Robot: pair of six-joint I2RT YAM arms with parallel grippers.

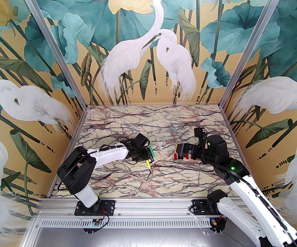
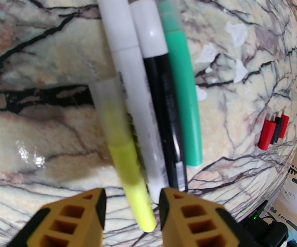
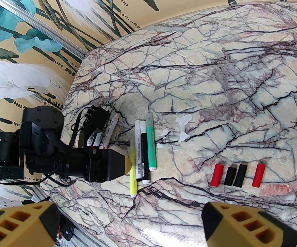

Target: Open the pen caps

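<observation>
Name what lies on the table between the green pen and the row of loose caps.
A few small whitish scraps near the green pen; otherwise bare marble up to the caps, seen from the right wrist.

Yellow pen blurred, two white pens half hidden behind left arm.

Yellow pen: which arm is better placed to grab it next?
Left. The left pincer straddles the yellow pen at its near end, jaws apart on either side. The right pincer hangs wide open by the loose caps, away from it.
</observation>
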